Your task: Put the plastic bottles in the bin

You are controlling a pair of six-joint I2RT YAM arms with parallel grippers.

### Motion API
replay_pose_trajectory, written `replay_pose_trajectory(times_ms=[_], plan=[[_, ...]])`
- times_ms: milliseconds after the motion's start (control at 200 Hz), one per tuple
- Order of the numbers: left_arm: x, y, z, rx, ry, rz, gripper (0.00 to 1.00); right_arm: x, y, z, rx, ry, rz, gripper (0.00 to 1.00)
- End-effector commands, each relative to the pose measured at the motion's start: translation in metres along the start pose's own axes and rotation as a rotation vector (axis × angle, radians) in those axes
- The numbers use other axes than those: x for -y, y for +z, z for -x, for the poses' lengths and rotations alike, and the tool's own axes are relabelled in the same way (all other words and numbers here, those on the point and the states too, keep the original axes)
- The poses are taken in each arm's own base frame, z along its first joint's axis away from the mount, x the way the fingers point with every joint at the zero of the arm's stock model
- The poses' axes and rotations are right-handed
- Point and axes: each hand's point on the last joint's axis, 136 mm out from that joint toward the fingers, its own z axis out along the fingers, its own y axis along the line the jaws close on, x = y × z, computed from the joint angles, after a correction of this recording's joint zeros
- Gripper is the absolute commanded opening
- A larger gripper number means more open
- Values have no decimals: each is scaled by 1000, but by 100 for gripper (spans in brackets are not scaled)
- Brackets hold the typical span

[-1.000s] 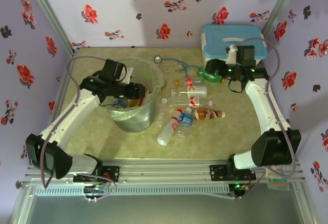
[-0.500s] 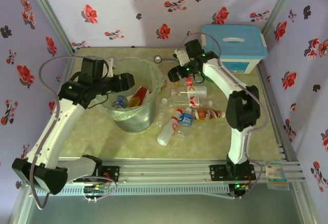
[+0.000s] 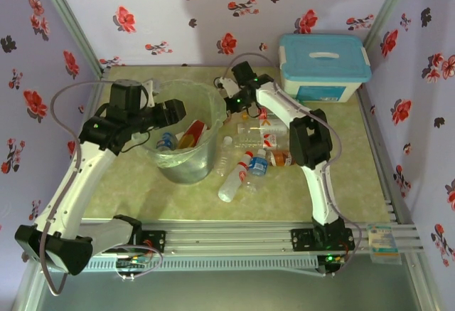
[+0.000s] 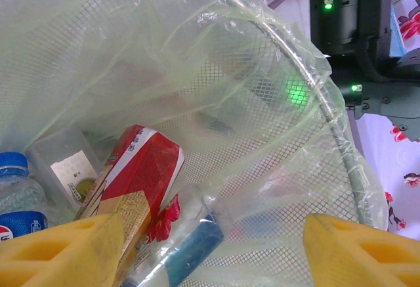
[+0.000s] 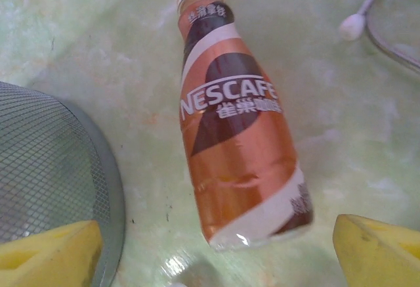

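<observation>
Hanging over the 9 o'clock rim of the bin [image 3: 186, 165], the left gripper [image 3: 168, 112] points down into the bucket. Its yellow fingers [image 4: 59, 247] are spread wide and have hold of nothing. In the left wrist view the bagged mesh wall curves away toward 12 o'clock. Down inside lie a red-and-white labelled item [image 4: 141, 169], whether bottle or carton I cannot tell, a blue-capped bottle [image 4: 14, 188] at 9 o'clock of it, and a clear bottle with a blue label [image 4: 187, 244] at 5 o'clock of it. None of them touches the fingers.

The right gripper [image 3: 232, 102] sits low, just outside the bin's rim at 2 o'clock in the top view. Its jaws gape as well and grip nothing. In the right wrist view a brown Nescafe bottle [image 5: 239, 136] lies flat on the green table [image 5: 105, 50], white cap toward 12 o'clock. Its base is toward 6 o'clock, between the two yellow pads [image 5: 49, 254] and clear of both. The bin's grey wall stands at 9 o'clock of that bottle, near but apart.

At 3 o'clock of the bin in the top view, more plastic bottles [image 3: 257, 141] lie scattered on their sides on the table. A white box with a light-blue lid [image 3: 323, 65] stands at the 1 o'clock corner.
</observation>
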Motion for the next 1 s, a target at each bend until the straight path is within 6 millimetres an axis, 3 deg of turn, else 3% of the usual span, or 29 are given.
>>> replay_pose_trajectory(times_ms=[0,130,475,995], plan=[[2,-3,6,32,-12,-19,73,-3,16,0,-21,15,12,92],[0,-3,5,35,-13,-18,73,8,31,-8,-58,30,-32,93],[-2,-3,5,44,-25,-18,73,10,52,-9,-66,59,-35,88],[2,-8,14,75,-35,-22,75,0,14,9,-15,22,-51,59]])
